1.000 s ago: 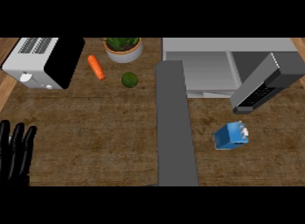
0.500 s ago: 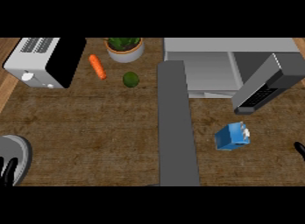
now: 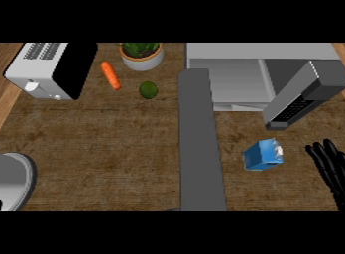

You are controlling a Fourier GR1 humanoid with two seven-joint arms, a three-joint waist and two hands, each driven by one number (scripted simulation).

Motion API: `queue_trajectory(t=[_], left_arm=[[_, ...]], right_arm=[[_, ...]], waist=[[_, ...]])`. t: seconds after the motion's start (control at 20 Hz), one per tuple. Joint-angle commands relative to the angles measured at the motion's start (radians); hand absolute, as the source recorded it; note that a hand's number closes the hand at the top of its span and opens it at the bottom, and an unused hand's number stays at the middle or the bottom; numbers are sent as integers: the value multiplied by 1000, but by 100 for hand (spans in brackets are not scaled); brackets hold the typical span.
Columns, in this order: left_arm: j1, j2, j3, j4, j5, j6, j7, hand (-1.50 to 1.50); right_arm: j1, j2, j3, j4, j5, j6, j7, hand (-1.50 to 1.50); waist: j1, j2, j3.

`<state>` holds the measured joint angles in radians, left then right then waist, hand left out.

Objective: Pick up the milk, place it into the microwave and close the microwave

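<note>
Black right hand spread beside small blue milk carton, not touching; best swung left, wrapped around carton; grey open-doored microwave waiting behind.

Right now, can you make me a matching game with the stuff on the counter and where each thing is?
Things:
1. milk carton
2. carrot
3. potted plant
4. microwave

Places or states:
A. at the back edge of the counter
B. door standing open
C. lying between the toaster and the plant
D. on the counter just left of the right robot hand

Pairs: 1-D, 2-C, 3-A, 4-B
</note>
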<state>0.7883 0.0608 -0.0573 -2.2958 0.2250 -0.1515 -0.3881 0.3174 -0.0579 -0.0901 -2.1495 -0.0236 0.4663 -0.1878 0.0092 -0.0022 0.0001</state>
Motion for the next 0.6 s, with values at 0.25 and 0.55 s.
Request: queue_trajectory(t=[0.25,0.55], left_arm=[[76,-3,60,18,40,-91,-75,-150],[139,10,105,-50,81,-130,-53,-150]], right_arm=[[-151,-2,1,259,175,-56,-113,-150],[-249,-2,-8,448,276,-137,-215,-150]], waist=[[4,2,0],[7,2,1]])
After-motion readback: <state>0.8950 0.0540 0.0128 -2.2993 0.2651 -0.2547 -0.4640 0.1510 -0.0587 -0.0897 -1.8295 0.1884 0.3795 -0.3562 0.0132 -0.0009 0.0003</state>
